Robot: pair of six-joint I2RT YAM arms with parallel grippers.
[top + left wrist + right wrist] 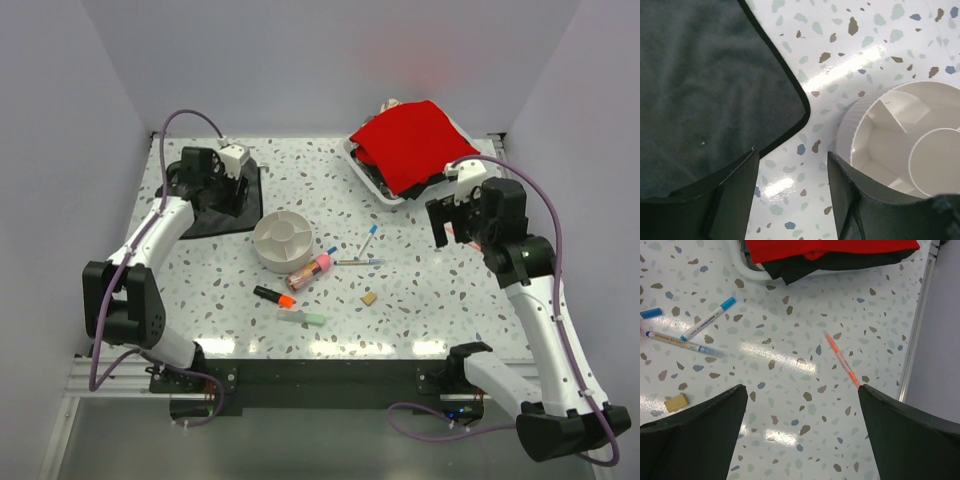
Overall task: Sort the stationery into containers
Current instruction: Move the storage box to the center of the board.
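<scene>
Left gripper (792,200) is hovering with fingers parted and nothing between them, over the bound edge of the black cloth (705,85). The round off-white divided bowl (890,135) is sitting just to its right, compartments showing bare in the wrist view.

Right gripper (802,440) is hanging wide apart and unloaded at the table's right side. A thin orange pen (841,359) is lying just ahead of its fingers, running diagonally. The two blue-tipped pens (708,319) and the tan eraser block (676,402) are lying well off to its left.

In the top view:
- The pink-capped tan stick (309,272) is resting against the bowl's near right side, angled, with its cap pointing away and to the right.
- The orange-and-black highlighter (273,296) is lying nearer the arms, its long axis roughly left to right and its orange end to the right.
- The pale green highlighter (303,317) is lying just nearer still, almost parallel to it.
- One pen is slanting away from the arms and the other is running left to right.

The surface is a speckled terrazzo tabletop (420,300), glaring under overhead light and enclosed by plain pale walls. A white tray (362,165) heaped with red cloth (408,140) is sitting at the far right.
</scene>
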